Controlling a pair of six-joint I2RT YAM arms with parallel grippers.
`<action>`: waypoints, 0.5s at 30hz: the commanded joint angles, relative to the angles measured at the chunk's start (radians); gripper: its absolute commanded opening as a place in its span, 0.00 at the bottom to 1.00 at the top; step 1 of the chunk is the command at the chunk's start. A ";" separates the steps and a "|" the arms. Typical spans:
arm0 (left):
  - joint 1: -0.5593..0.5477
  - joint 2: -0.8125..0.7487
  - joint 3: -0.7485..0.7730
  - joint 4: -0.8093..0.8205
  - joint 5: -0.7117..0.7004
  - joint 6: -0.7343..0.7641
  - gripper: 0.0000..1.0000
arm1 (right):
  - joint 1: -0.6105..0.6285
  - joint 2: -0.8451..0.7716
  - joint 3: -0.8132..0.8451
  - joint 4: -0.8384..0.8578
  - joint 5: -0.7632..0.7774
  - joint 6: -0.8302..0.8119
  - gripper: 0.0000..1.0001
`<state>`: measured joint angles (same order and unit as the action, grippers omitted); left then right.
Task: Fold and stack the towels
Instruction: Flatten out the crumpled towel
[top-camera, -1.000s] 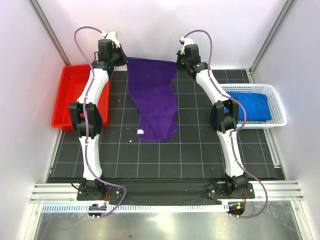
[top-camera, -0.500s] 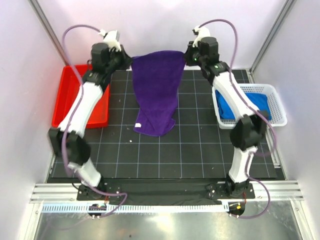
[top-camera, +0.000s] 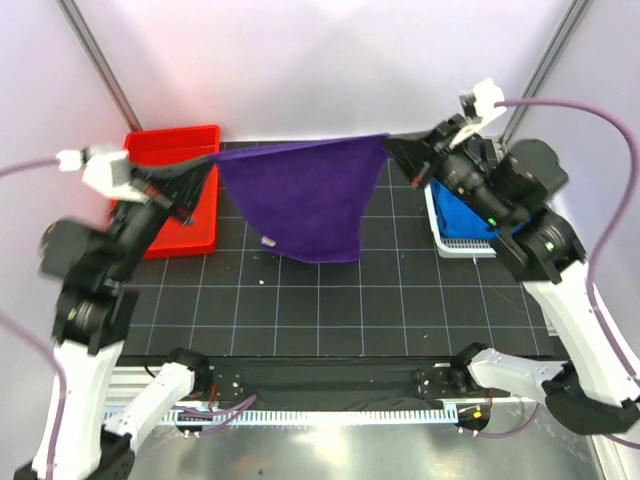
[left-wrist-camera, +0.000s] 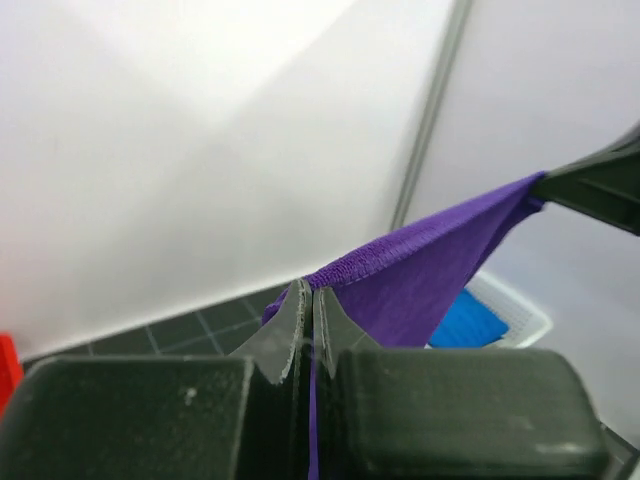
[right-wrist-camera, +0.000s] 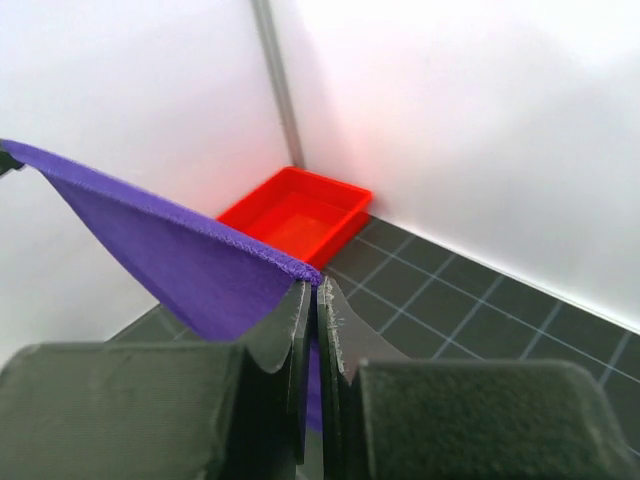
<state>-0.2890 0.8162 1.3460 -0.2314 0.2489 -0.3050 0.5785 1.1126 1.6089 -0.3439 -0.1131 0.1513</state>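
A deep purple towel (top-camera: 300, 195) hangs spread in the air above the black mat, its top edge pulled taut between the two arms. My left gripper (top-camera: 211, 160) is shut on the towel's left top corner, and my right gripper (top-camera: 393, 146) is shut on the right top corner. In the left wrist view the purple towel (left-wrist-camera: 430, 270) runs from my left gripper (left-wrist-camera: 311, 292) away to the right. In the right wrist view the purple towel (right-wrist-camera: 180, 250) stretches leftward from my right gripper (right-wrist-camera: 312, 285). A royal blue towel (top-camera: 462, 215) lies in the white basket (top-camera: 470, 246).
The red tray (top-camera: 175, 131) stands at the back left, partly behind the left arm. The red tray (right-wrist-camera: 300, 215) also shows beyond the right fingers. The white basket (left-wrist-camera: 520, 312) sits at the mat's right side. White walls and metal posts close the back.
Both arms have risen and swung outward, pulling the purple towel from a narrow drape into a wide taut sheet. Its lower end has lifted up the mat.
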 joint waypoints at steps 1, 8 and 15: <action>-0.001 -0.080 0.027 -0.031 0.076 0.018 0.00 | 0.011 -0.048 -0.018 -0.040 -0.046 0.036 0.01; -0.001 -0.078 0.149 -0.068 0.081 0.026 0.00 | 0.012 -0.089 0.091 -0.070 -0.128 0.088 0.01; -0.001 -0.086 0.211 -0.062 0.124 0.033 0.00 | 0.012 -0.097 0.169 -0.079 -0.190 0.102 0.01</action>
<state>-0.2943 0.7486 1.5234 -0.3122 0.3561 -0.2974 0.5983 1.0336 1.7237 -0.4347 -0.2783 0.2382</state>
